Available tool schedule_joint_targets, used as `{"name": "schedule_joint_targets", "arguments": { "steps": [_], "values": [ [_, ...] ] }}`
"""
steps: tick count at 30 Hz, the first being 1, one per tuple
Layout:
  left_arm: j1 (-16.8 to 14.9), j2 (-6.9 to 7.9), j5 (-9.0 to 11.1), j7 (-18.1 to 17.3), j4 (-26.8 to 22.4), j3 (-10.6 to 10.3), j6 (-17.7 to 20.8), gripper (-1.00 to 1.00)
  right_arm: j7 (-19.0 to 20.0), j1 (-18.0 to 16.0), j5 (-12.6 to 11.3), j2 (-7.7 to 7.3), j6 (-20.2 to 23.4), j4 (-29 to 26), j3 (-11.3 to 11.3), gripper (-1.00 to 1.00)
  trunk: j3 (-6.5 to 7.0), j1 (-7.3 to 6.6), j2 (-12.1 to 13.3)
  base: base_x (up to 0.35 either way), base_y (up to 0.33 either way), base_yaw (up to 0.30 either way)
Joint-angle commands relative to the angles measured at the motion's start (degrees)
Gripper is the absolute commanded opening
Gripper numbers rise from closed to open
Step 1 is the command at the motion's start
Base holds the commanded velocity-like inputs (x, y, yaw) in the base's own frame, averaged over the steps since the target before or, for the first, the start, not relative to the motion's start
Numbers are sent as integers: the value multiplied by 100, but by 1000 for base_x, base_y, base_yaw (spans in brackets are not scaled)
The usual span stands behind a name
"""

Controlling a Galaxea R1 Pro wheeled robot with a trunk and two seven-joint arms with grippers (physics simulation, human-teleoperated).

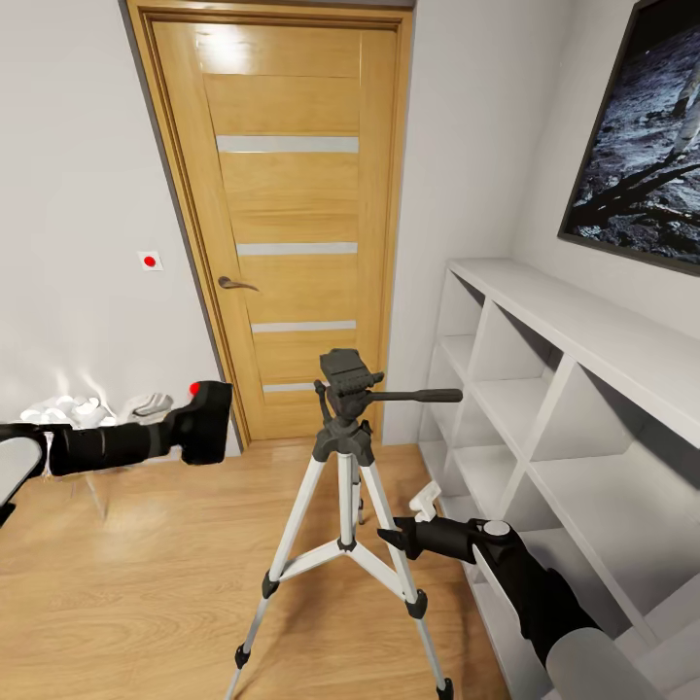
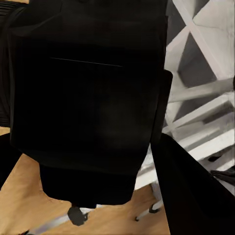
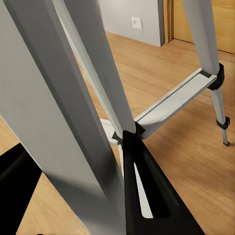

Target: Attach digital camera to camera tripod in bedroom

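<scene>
The digital camera [image 1: 202, 421] sits clamped in the left gripper [image 1: 185, 428], held out at about the height of the tripod's head and well to the left of it, its red dot facing up; in the left wrist view its black body [image 2: 88, 103] blocks most of the frame. The camera tripod [image 1: 345, 506] stands on the wood floor in front of the orange-brown door [image 1: 292, 194], legs spread, its black pan head [image 1: 348, 374] bare and the side handle pointing right toward the white cubby shelving [image 1: 564, 408]. The right gripper [image 1: 397, 537] reaches in low beside the tripod's right leg; the right wrist view shows one dark finger [image 3: 147, 191] against the leg hub and a silver leg [image 3: 73, 122] passing close between the fingers, so the hand looks spread around the leg, though whether it presses on it cannot be told. The main risk is probably a push from that right arm: a nudge at the leg could slide or tip the stand as the camera comes across. The camera could also strike the head from the side instead of settling onto the plate, since the wrist view is largely blocked by the camera itself. As for containers, the visible cubbies of the shelving appear empty.
</scene>
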Motion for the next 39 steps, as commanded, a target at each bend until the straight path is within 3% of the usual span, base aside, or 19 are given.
{"name": "schedule_joint_targets", "arguments": {
  "steps": [1, 7, 9, 12, 14, 20, 23, 26, 29, 33, 37, 39],
  "values": [
    [-210, 87, 99, 2, 1, -181, 16, -100, 15, -6, 18, -4, 35, -10, 4, -100, -14, 4, -13, 0, 0, 0],
    [-1578, 536, 1123, 4, 116, -1301, 16, -100, 15, -5, 17, -4, 27, -10, 10, -100, -14, 4, -13, 0, 0, 0],
    [-2492, 663, 1659, 4, 264, -2063, 16, -100, 15, -3, 12, -5, -41, -10, 17, -100, -14, 4, -13, 0, 0, 0],
    [-3156, 694, 2001, 5, 384, -2646, 16, -100, 15, -3, 10, -6, -99, -10, 19, -100, -14, 4, -13, 0, 0, 0],
    [-4045, 689, 2413, 5, 619, -3494, 16, -100, 15, -3, 6, -6, -136, -13, 21, -100, -14, 4, -13, 0, 0, 0],
    [-5404, 556, 3056, 8, 990, -4944, 16, -100, 15, -2, 4, -6, -155, -17, 27, -100, -14, 4, -13, 0, 0, 0],
    [-6027, 312, 3278, 7, 1162, -5712, 16, -100, 15, -2, 6, -6, -158, -18, 26, -100, -14, 4, -13, 0, 0, 0],
    [-6539, -52, 3398, -1, 1362, -6446, 16, -100, 15, -2, 4, -6, -159, -18, 25, -100, -14, 4, -13, 0, 0, 0],
    [-6954, -379, 3466, -39, 1558, -7028, 16, -100, 15, -2, 6, -6, -160, -18, 25, -100, -14, 4, -13, 0, 0, 0],
    [-7350, -620, 3525, -124, 1696, -7487, 16, -100, 12, -2, 7, -6, -160, -19, 27, -100, -14, 4, -13, 0, 0, 0],
    [-7639, -690, 3550, -215, 1713, -7807, 16, -100, 9, -2, 7, -6, -161, -19, 27, -100, -14, 4, -13, 0, 0, 0],
    [-7889, -696, 3562, -377, 1712, -8148, 16, -100, 8, -2, 6, -6, -161, -19, 29, -100, -14, 4, -13, 0, 0, 0]
  ]
}}
